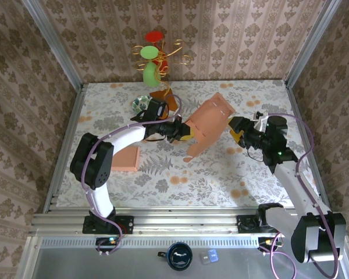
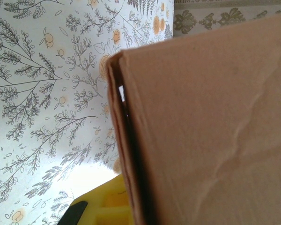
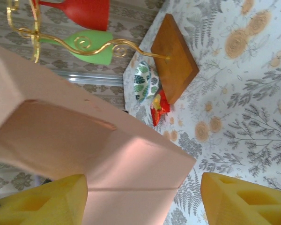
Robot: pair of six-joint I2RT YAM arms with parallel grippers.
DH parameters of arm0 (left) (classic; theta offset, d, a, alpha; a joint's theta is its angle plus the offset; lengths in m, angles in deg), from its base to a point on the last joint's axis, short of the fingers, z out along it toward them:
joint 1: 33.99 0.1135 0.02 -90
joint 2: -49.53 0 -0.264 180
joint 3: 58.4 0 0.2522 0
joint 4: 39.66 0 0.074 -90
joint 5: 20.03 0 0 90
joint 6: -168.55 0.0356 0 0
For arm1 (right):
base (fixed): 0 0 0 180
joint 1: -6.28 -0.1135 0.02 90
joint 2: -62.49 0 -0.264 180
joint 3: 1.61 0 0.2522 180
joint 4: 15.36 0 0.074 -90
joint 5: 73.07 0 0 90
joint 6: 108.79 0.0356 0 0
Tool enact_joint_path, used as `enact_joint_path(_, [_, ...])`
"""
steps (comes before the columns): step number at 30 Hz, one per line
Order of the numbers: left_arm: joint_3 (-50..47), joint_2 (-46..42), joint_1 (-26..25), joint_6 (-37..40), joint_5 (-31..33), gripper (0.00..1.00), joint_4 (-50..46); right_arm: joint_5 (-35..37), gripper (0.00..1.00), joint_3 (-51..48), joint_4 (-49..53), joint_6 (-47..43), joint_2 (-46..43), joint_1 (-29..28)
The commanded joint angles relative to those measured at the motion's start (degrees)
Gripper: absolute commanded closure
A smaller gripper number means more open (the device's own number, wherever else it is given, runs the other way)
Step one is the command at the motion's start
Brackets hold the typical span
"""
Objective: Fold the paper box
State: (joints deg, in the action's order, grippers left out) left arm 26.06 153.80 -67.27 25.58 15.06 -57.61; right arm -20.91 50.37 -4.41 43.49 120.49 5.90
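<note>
Flowered cloth covers the table (image 1: 221,174), and over it the box (image 1: 208,123) hangs tilted between the two sets of fingers; whether its lowest corner rests on the cloth I cannot tell. The left gripper (image 1: 181,132) is clenched on the box's lower edge, and in its wrist view the doubled card edge runs just beside one yellow pad (image 2: 107,206). The right gripper (image 1: 235,129) stands released, its pads (image 3: 42,201) wide apart, with a corner of the box in the gap, nearer the pad on that view's right. I judge the box light and thin, stiff only along its creases. The face by the left fingers shows wrinkles, so a hard pinch mid-panel would likely dent it, and the smooth card could slip. The best hold, I think, is at an edge or fold where layers double, as the left fingers have it, with the right fingers taking the opposite flap close to its crease. Hard to make out: where exactly the left fingers bite, cut off at the frame's bottom; whether a right pad touches the card; and the box's far side and flaps, turned away from both sets of fingers.
</note>
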Motion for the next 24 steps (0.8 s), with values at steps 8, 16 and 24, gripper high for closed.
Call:
enact_joint_path(8, [-0.27,0.86,0.24,-1.74,-2.13,1.00,2.17,1.67,0.31,1.86,-12.79,8.20,6.31,-0.71])
enact_joint_path(16, [-0.82,0.30,0.54,-1.58,-1.69,1.00,1.90,2.47,0.36,3.25,-13.82,8.41,9.26,-2.89])
enact_joint_path(24, [0.06,0.47,3.18,1.69,-0.24,1.00,-2.27,-0.50,0.39,6.76,8.01,-5.55,0.51,-1.53])
